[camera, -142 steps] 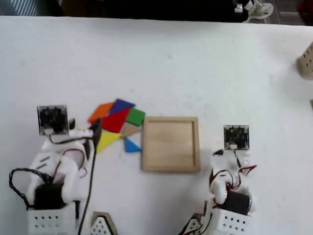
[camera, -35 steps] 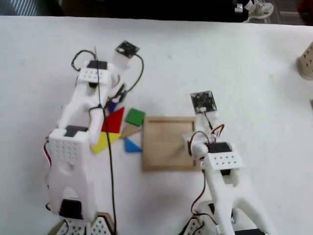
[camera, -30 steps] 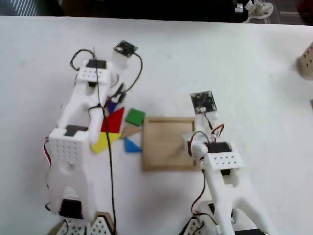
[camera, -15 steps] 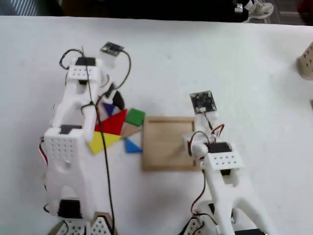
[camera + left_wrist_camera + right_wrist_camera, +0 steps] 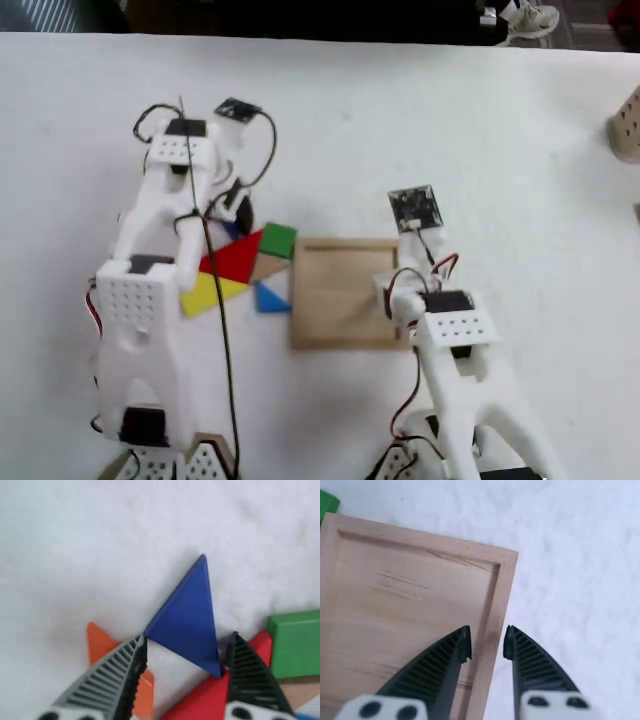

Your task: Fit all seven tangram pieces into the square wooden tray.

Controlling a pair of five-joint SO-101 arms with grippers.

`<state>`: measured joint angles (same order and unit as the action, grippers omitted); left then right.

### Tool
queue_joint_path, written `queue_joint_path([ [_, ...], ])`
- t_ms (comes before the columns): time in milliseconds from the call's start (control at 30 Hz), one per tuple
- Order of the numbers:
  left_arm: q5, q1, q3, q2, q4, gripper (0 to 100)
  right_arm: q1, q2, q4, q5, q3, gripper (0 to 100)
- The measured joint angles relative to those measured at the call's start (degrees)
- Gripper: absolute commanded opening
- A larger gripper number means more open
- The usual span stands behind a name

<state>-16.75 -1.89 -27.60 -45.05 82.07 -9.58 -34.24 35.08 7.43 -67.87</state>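
At the left, note that the left gripper [image 5: 187, 639] has shifted back toward the piece cluster in the last half second. It now hangs spread over the dark blue triangular piece [image 5: 190, 625], one jaw beside the orange piece [image 5: 97, 640] and the other by the red triangle [image 5: 200, 700]; treat this as the first pick being lined up. The pieces lie on the table just left of the square wooden tray [image 5: 347, 243], which holds nothing, while at the right the right gripper [image 5: 486, 642] has stayed put, jaws slightly parted astride the tray's right wall.
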Motion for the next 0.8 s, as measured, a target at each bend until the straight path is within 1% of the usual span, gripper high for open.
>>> queue_joint_path([
  [133, 0.79, 0.18, 0.0, 0.0, -1.93, 25, 0.0, 0.0, 0.0, 0.0, 0.0, 11.7],
  [267, 5.01, 0.18, 0.0, 0.0, -4.04, 26, 0.0, 0.0, 0.0, 0.0, 0.0, 11.7],
  [333, 5.98, 0.18, 0.0, 0.0, -4.84, 26, 0.0, 0.0, 0.0, 0.0, 0.0, 11.7],
  [533, 6.33, 0.18, 0.0, 0.0, -7.3, 26, 0.0, 0.0, 0.0, 0.0, 0.0, 11.7],
  [800, 5.27, 0.18, 0.0, 0.0, -7.21, 25, 0.0, 0.0, 0.0, 0.0, 0.0, 11.8],
])
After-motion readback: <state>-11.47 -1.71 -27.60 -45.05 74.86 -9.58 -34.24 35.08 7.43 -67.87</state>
